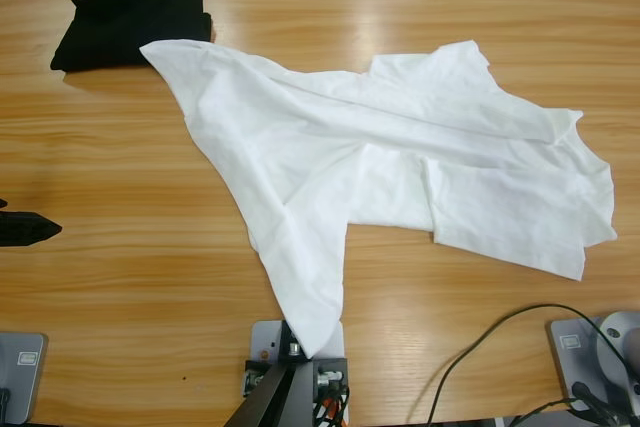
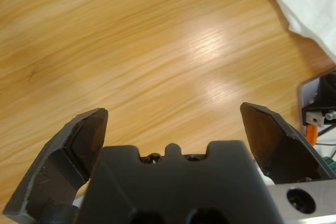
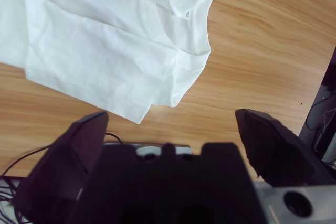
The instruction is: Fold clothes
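Both tools (image 2: pixel 173 124) (image 3: pixel 170 129) wide open, seemingly empty.

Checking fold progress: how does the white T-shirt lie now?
Unfolded: the white T-shirt lies crumpled and twisted across the table.

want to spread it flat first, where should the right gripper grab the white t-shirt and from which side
Probably the white T-shirt corner nearest the right gripper: the folded corner pointing at it in the right wrist view. It lies thin and flat on the table, so come in low from the bare wood on the gripper's side and slide one open jaw under the edge.
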Controlling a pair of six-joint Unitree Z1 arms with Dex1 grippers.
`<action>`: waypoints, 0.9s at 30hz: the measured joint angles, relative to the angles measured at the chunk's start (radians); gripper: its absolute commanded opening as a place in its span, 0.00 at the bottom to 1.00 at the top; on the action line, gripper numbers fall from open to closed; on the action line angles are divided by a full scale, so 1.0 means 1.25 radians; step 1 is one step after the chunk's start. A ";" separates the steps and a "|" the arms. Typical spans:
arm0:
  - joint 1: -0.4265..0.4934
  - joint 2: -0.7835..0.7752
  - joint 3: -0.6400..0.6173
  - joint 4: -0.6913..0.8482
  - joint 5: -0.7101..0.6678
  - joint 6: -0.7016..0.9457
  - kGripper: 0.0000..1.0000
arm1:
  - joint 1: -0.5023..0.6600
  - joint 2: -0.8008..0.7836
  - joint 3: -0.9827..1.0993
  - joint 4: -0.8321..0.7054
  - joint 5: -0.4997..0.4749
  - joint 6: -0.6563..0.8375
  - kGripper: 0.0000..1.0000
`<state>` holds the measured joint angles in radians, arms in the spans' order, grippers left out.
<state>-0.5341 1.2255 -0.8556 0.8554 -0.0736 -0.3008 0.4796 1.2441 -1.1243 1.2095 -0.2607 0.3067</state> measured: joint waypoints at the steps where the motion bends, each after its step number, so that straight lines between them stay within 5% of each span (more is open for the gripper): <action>1: 0.000 0.003 0.000 0.000 0.000 0.000 1.00 | 0.000 0.001 0.000 0.000 0.001 0.000 1.00; 10: 0.000 0.014 0.000 0.001 -0.012 -0.016 1.00 | 0.000 0.002 0.000 -0.002 0.002 0.000 0.99; 14: -0.016 0.018 -0.004 -0.043 -0.160 -0.169 1.00 | 0.000 -0.007 0.000 -0.004 0.048 0.010 1.00; 21: -0.170 0.093 -0.001 -0.253 -0.197 -0.520 0.99 | 0.005 -0.116 0.001 0.013 0.123 0.108 0.99; 27: -0.330 0.274 0.001 -0.444 -0.144 -0.769 0.88 | 0.013 -0.182 0.001 0.041 0.129 0.156 0.99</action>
<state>-0.9471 1.5678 -0.8541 0.3004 -0.2535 -1.2622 0.4962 1.0168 -1.1233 1.2601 -0.1001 0.5023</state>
